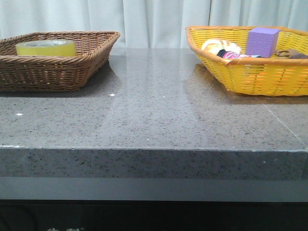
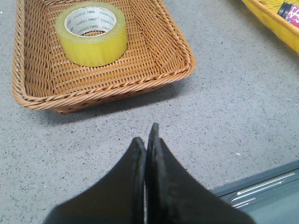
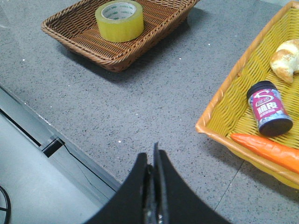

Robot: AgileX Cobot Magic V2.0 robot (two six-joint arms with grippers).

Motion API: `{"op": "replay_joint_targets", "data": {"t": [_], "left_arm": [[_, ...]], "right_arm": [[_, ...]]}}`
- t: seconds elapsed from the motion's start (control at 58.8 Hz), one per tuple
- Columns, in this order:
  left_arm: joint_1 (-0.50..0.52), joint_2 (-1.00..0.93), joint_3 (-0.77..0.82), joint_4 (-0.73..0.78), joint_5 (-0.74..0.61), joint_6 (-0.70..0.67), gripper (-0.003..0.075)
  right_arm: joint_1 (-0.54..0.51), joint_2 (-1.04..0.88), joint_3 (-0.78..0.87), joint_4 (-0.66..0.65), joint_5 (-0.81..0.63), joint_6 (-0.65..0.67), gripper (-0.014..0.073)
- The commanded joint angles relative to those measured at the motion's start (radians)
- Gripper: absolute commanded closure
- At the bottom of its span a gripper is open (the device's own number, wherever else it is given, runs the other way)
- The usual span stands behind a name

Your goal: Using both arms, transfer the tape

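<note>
The yellow tape roll lies flat in the brown wicker basket at the table's back left. It also shows in the left wrist view and the right wrist view, white core up. My left gripper is shut and empty, above the grey table near the basket's front edge. My right gripper is shut and empty, above the table's front edge, between the two baskets. Neither arm shows in the front view.
A yellow wicker basket at the back right holds a purple cube, a bread roll, a dark jar and a carrot. The grey stone table lies between the baskets.
</note>
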Motion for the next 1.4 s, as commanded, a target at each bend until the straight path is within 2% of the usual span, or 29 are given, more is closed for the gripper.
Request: {"op": "replay_joint_targets", "data": {"t": [0.0,0.357,0.494,0.596,0.715,0.817,1.004,1.157,1.378], "left_arm": [[-0.008,-0.001,-0.026,-0.011,-0.066,-0.004,0.074],[-0.009,-0.001,-0.023,-0.011,-0.071,-0.004,0.074],[0.001,-0.075,0.019,0.003,-0.093,-0.002,0.074],[0.035,-0.177,0.112,0.019,-0.172,-0.002,0.074],[0.08,-0.319,0.273,0.019,-0.36,-0.002,0.074],[0.118,-0.436,0.398,0.012,-0.464,-0.002,0.074],[0.129,-0.564,0.557,0.008,-0.543,-0.002,0.074],[0.134,-0.604,0.681,0.008,-0.667,-0.004,0.074],[0.135,-0.677,0.77,0.092,-0.704,-0.137,0.074]], "right_arm": [[0.001,-0.001,-0.024,0.004,-0.061,-0.002,0.0662],[0.001,-0.001,-0.024,0.004,-0.061,-0.002,0.0662],[0.001,-0.001,-0.024,0.004,-0.061,-0.002,0.0662],[0.001,-0.001,-0.024,0.004,-0.061,-0.002,0.0662],[0.001,-0.001,-0.024,0.004,-0.061,-0.002,0.0662],[0.001,-0.001,-0.024,0.004,-0.061,-0.002,0.0662],[0.001,-0.001,-0.024,0.004,-0.061,-0.002,0.0662],[0.001,-0.001,-0.024,0.004,-0.061,-0.002,0.0662],[0.001,-0.001,-0.024,0.004,-0.061,-0.002,0.0662]]}}
